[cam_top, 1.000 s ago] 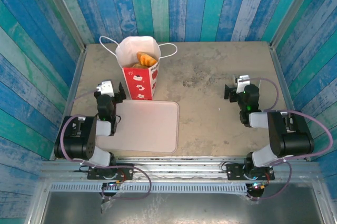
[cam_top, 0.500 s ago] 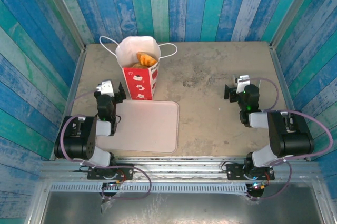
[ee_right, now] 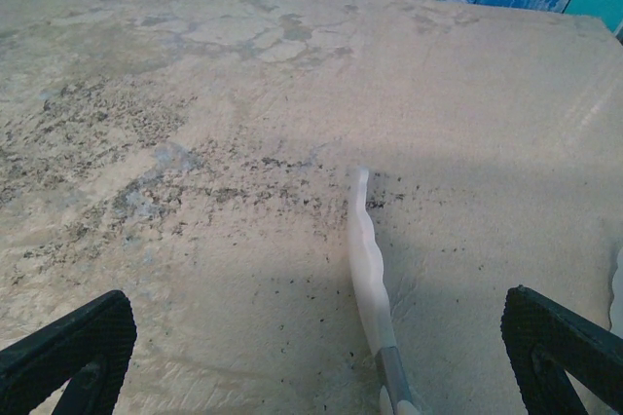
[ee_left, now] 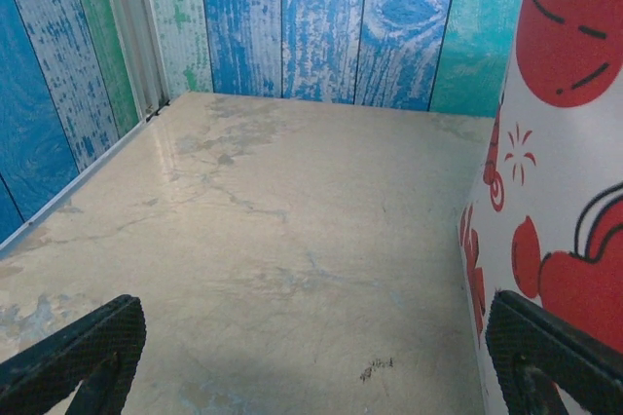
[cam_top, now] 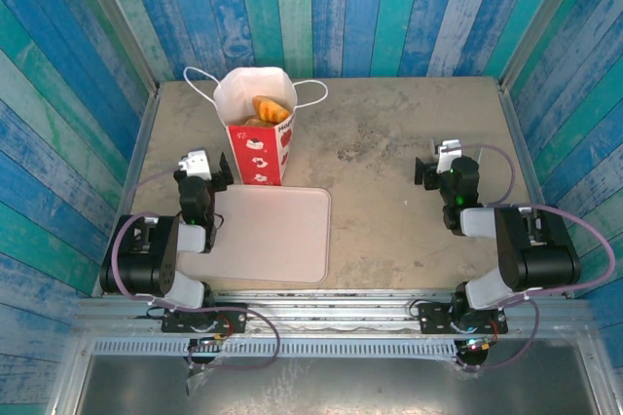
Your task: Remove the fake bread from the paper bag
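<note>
The paper bag (cam_top: 257, 147) stands upright at the back left of the table, red below with white figures, white above, its string handles (cam_top: 201, 78) spread to both sides. Golden-brown fake bread (cam_top: 269, 108) shows inside its open top. My left gripper (cam_top: 202, 171) hovers just left of the bag's base, open and holding nothing. In the left wrist view the bag's printed side (ee_left: 560, 171) stands right beside my right fingertip (ee_left: 550, 347), and the left gripper (ee_left: 311, 366) spans bare table. My right gripper (cam_top: 440, 162) sits open over white-tipped tongs at the right; the right gripper (ee_right: 316, 361) holds nothing.
A flat pale tray (cam_top: 263, 236) lies in front of the bag, next to the left arm. A thin white tip of the tongs sticks out ahead between the right fingers. Painted plank walls (cam_top: 321, 6) close in the table's back and sides.
</note>
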`<state>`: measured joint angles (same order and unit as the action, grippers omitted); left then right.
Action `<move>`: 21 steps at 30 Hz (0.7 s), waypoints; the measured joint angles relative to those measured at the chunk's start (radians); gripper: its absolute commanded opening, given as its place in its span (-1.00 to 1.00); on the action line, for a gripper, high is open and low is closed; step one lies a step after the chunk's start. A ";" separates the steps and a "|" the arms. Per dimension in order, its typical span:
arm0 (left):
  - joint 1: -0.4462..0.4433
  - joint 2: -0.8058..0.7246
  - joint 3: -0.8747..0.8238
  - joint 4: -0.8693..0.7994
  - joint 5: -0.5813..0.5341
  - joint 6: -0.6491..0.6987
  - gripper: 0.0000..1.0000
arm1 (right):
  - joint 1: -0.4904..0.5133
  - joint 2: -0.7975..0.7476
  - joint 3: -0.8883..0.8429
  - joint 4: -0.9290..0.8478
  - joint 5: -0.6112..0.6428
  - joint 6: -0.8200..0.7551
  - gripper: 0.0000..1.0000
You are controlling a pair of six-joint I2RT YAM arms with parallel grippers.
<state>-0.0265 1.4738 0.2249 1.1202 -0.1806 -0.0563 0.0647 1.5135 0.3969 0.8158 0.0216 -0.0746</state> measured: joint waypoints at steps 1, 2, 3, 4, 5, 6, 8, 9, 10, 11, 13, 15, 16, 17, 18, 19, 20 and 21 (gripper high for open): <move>0.000 0.000 -0.016 0.016 -0.002 0.000 0.87 | 0.002 0.000 0.000 0.002 0.000 -0.002 1.00; 0.000 -0.002 -0.034 0.028 -0.005 0.000 0.88 | 0.005 -0.003 -0.003 0.007 0.000 -0.005 1.00; 0.000 -0.004 -0.046 0.031 -0.009 -0.001 0.88 | 0.007 -0.007 -0.006 0.009 0.000 -0.007 1.00; 0.000 -0.011 -0.058 0.030 -0.014 -0.003 0.87 | 0.011 -0.015 -0.013 0.014 0.001 -0.010 1.00; 0.000 -0.021 -0.064 0.026 -0.019 -0.003 0.87 | 0.014 -0.025 -0.019 0.017 0.001 -0.014 1.00; 0.000 -0.042 -0.065 0.005 -0.027 -0.007 0.87 | 0.018 -0.042 -0.025 0.009 0.002 -0.016 1.00; 0.000 -0.109 -0.061 -0.048 -0.050 -0.023 0.88 | 0.021 -0.101 -0.021 -0.054 0.004 -0.015 1.00; 0.000 -0.150 -0.058 -0.077 -0.060 -0.031 0.88 | 0.021 -0.143 -0.007 -0.110 0.004 -0.012 1.00; 0.000 -0.192 -0.053 -0.110 -0.071 -0.046 0.87 | 0.021 -0.171 0.010 -0.158 0.002 -0.007 1.00; 0.000 -0.238 -0.045 -0.150 -0.084 -0.061 0.87 | 0.021 -0.196 0.035 -0.206 0.000 0.001 1.00; 0.000 -0.333 -0.023 -0.251 -0.118 -0.106 0.88 | 0.021 -0.238 0.117 -0.343 -0.013 0.029 1.00; 0.000 -0.420 -0.001 -0.356 -0.153 -0.166 0.87 | 0.021 -0.262 0.191 -0.473 -0.034 0.072 1.00; 0.000 -0.472 0.008 -0.419 -0.175 -0.211 0.87 | 0.021 -0.269 0.223 -0.532 -0.047 0.102 1.00; 0.000 -0.517 0.014 -0.475 -0.196 -0.260 0.88 | 0.021 -0.273 0.248 -0.581 -0.058 0.128 1.00; -0.001 -0.570 0.020 -0.536 -0.220 -0.312 0.88 | 0.021 -0.274 0.272 -0.632 -0.073 0.150 1.00; -0.001 -0.622 0.024 -0.595 -0.234 -0.370 0.88 | 0.021 -0.274 0.295 -0.686 -0.097 0.175 1.00; 0.000 -0.665 0.024 -0.636 -0.237 -0.405 0.88 | 0.019 -0.272 0.307 -0.722 -0.122 0.194 1.00; 0.001 -0.728 0.024 -0.695 -0.222 -0.446 0.88 | 0.017 -0.269 0.319 -0.761 -0.187 0.216 1.00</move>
<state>-0.0257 0.7460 0.2489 0.4248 -0.4026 -0.5018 0.0818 1.2446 0.7155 0.0551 -0.1658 0.1417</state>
